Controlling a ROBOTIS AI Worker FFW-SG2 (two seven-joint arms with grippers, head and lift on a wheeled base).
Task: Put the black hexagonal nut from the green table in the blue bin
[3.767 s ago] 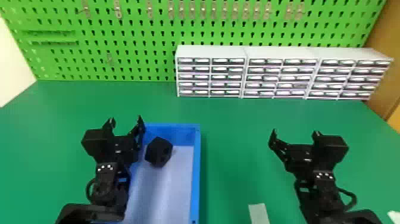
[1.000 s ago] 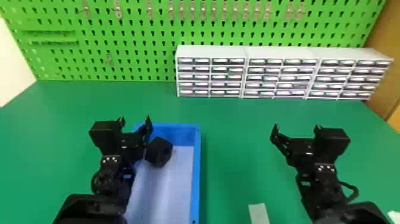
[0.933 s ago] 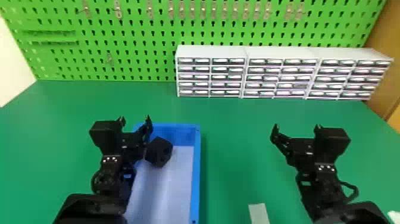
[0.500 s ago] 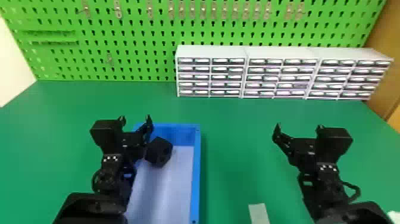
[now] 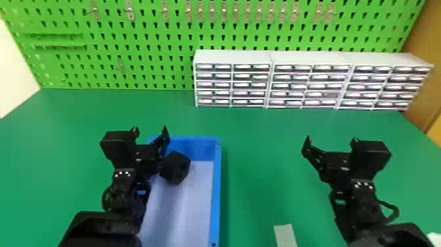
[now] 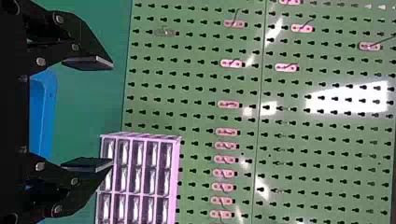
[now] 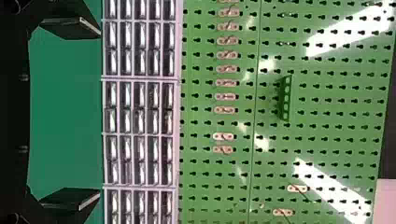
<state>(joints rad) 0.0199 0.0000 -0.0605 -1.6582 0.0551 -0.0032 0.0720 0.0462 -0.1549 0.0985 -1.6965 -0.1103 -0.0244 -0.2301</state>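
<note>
The black hexagonal nut (image 5: 175, 167) lies inside the blue bin (image 5: 216, 190), toward its far end, on the pale bottom. Over the bin's left far corner is my left gripper (image 5: 150, 131), open, its right finger partly in front of the bin's wall and close to the nut in the picture. In the left wrist view the left gripper (image 6: 112, 114) holds nothing, with the bin's blue rim (image 6: 44, 112) behind it. My right gripper (image 5: 330, 141) is parked over the green table at the right; in the right wrist view the right gripper (image 7: 100, 119) stands open and bare.
White drawer cabinets (image 5: 233, 78) line the back of the green table (image 5: 262, 147), against a green pegboard (image 5: 157, 36) with metal hooks. A pale flat strip (image 5: 284, 235) lies between the bin and the right arm, near the front.
Compared with the oldest frame, my left gripper has shifted slightly to the right, while the nut stays put in the bin. The right gripper has drifted slightly rightward.
</note>
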